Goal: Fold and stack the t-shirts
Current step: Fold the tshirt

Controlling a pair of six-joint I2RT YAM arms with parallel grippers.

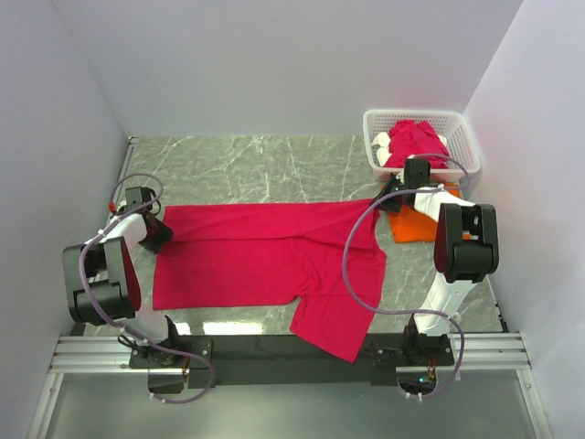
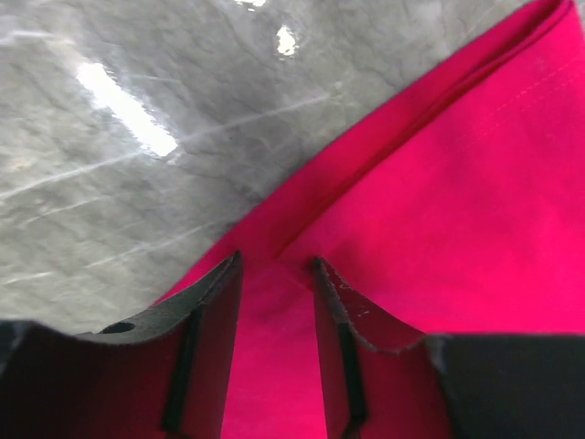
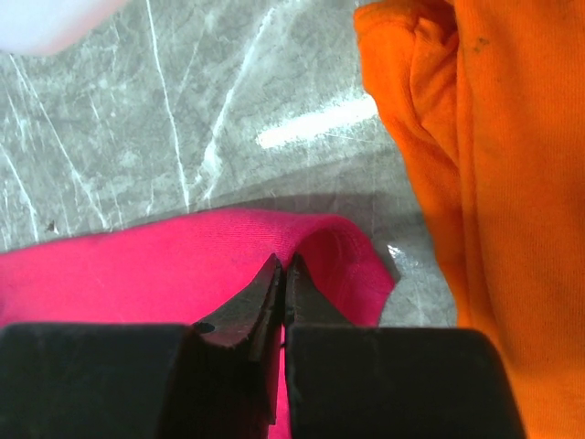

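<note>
A crimson-pink t-shirt (image 1: 265, 256) lies spread across the marble table (image 1: 238, 169), with one part hanging over the near edge. At the shirt's left edge sits my left gripper (image 1: 157, 233). In the left wrist view this gripper (image 2: 277, 265) is open, its fingers apart over a folded edge of the shirt (image 2: 439, 201). My right gripper (image 1: 388, 192) is at the shirt's far right corner. The right wrist view shows it (image 3: 283, 265) shut on a raised fold of the crimson cloth (image 3: 137, 265). A bright orange t-shirt (image 1: 411, 226) (image 3: 494, 183) lies just right of it.
A white lattice basket (image 1: 462, 137) stands at the back right with another crimson-pink t-shirt (image 1: 416, 142) bunched inside. White walls close in the table on the left, back and right. Both arm bases (image 1: 274, 352) stand on the rail along the near edge.
</note>
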